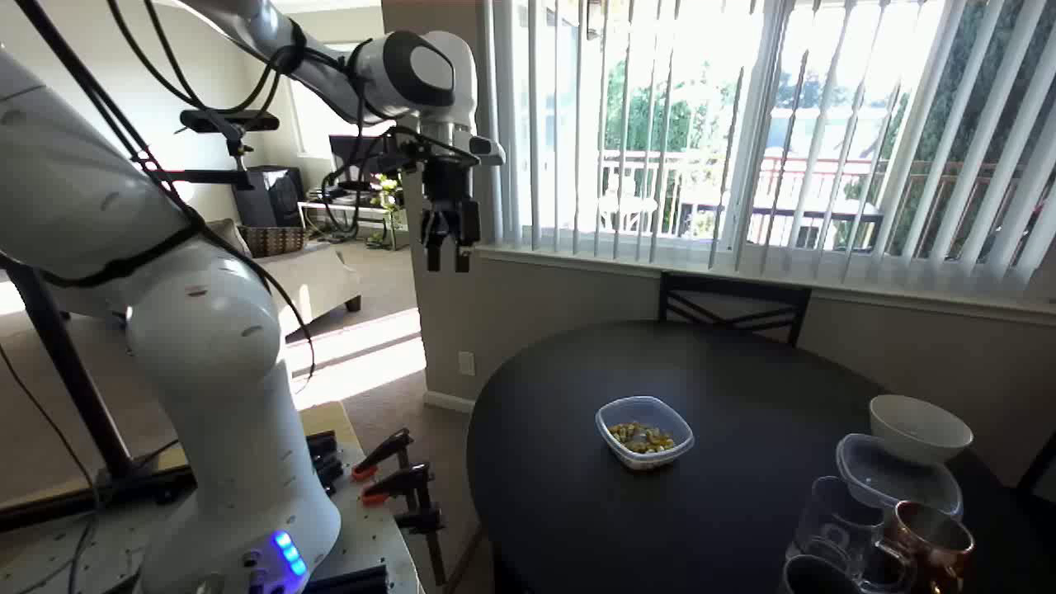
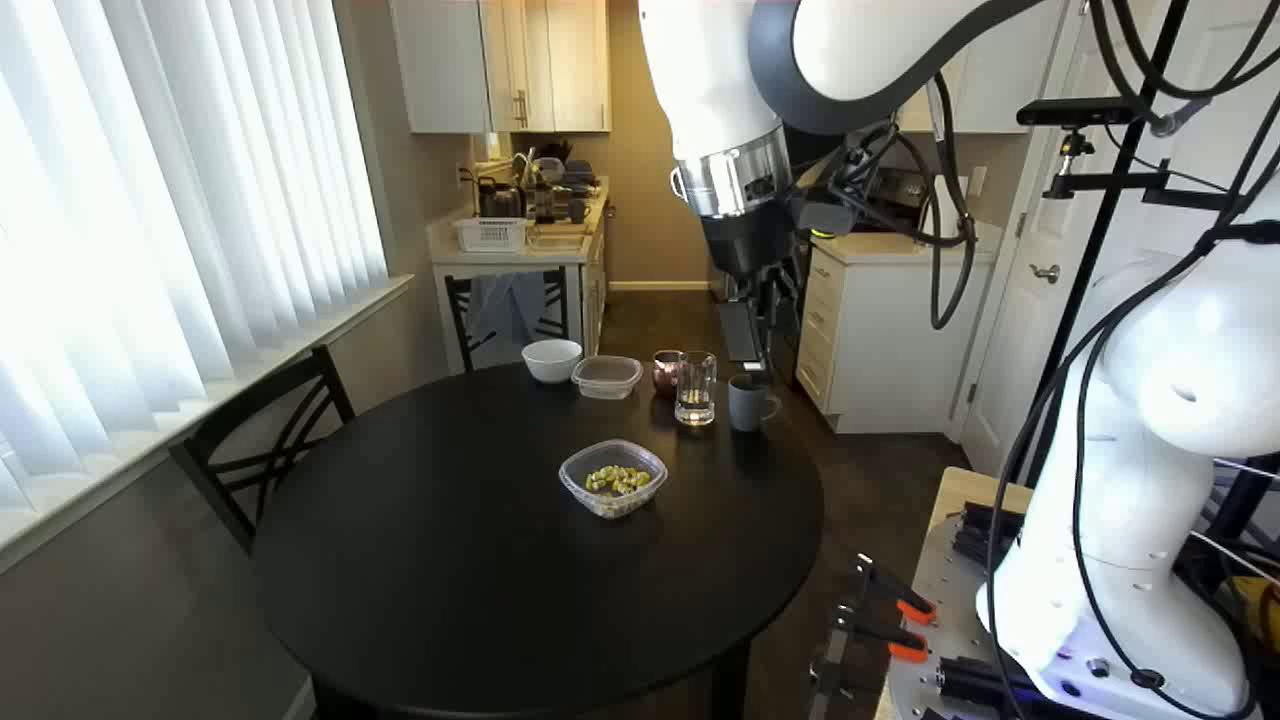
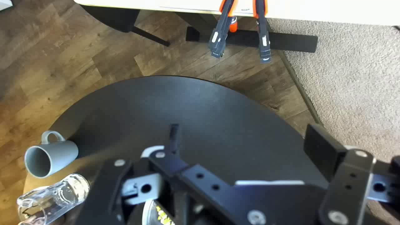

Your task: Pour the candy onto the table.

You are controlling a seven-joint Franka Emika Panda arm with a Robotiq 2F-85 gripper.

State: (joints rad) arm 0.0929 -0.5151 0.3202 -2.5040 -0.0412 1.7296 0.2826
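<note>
In an exterior view I'm holding the fingers point(image 1: 434, 254) apart and empty at left, judging the grasp not yet begun; next I'm needing to lower them rightward onto the tub point(image 1: 648, 410) containing the candy point(image 1: 642, 438). The black table point(image 1: 726, 371) is supporting it; a chair point(image 1: 734, 287) is standing far, by the window point(image 1: 752, 124), a bowl point(image 1: 917, 427) sitting right.
</note>
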